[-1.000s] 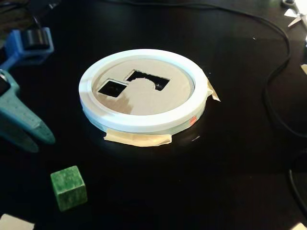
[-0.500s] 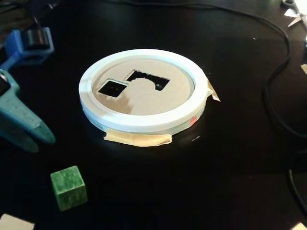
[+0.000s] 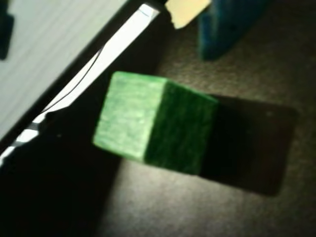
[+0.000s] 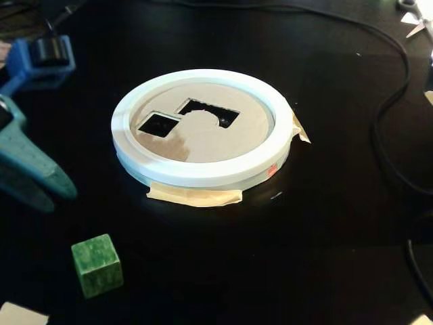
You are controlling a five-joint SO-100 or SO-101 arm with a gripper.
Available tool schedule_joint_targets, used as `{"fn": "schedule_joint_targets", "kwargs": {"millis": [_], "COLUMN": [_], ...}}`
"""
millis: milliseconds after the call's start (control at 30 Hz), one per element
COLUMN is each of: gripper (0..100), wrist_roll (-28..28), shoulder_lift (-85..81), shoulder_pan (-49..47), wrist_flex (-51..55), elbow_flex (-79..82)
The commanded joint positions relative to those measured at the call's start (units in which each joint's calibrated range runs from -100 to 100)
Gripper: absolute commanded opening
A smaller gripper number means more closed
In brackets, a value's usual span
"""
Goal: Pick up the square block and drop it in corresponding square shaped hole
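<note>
Green cube loose near worktop's front-left corner, well apart from square hole. Teal fingers nearby, empty; spread unclear. Risk: off-centre pinch twisting cube, jamming at hole.

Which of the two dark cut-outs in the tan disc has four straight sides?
The smaller cut-out, on the left of the tan disc in the fixed view. The larger cut-out to its right is irregular, with a curved notch in its edge.

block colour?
Mottled green with paler edges; the square block shows best in the wrist view.
</note>
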Motion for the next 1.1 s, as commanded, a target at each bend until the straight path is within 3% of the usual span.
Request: {"fn": "schedule_joint_targets", "kwargs": {"millis": [0,233,500,800,1067], "gripper": [64,64,64,64,64], "wrist_roll": [-0.34,-0.98,-13.09,-18.71,-18.66], "shoulder_lift": [3.23,32.07,60.64,79.63,89.48], "shoulder_pan": [-0.65,-0.65,-0.9,-3.4,-3.52], "wrist_flex": [0.69,0.69,0.69,5.2,9.72], "elbow_flex": [-11.25,-34.93,-53.05,-60.97,-71.54]}}
